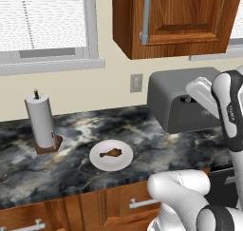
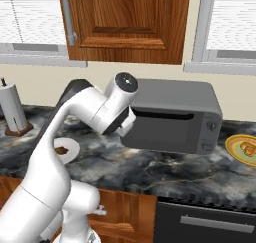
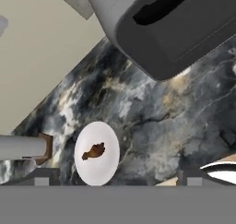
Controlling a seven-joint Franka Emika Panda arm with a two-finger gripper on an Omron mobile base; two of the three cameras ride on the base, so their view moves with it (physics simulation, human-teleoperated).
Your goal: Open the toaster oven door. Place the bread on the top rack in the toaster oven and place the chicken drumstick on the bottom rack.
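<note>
Toaster oven door [image 2: 157, 129] seen shut | chicken drumstick [image 1: 111, 153] plated on counter | gripper [image 3: 117, 177] spread wide, nothing held

toaster oven door [image 2: 159, 131] shut, chicken drumstick [image 1: 111, 153] plated, bread [image 2: 246, 148] plated

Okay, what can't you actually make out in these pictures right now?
- Racks: hidden behind the shut toaster oven door in all views.
- Bread: small on the yellow plate, cut by the right base view's edge.
</note>
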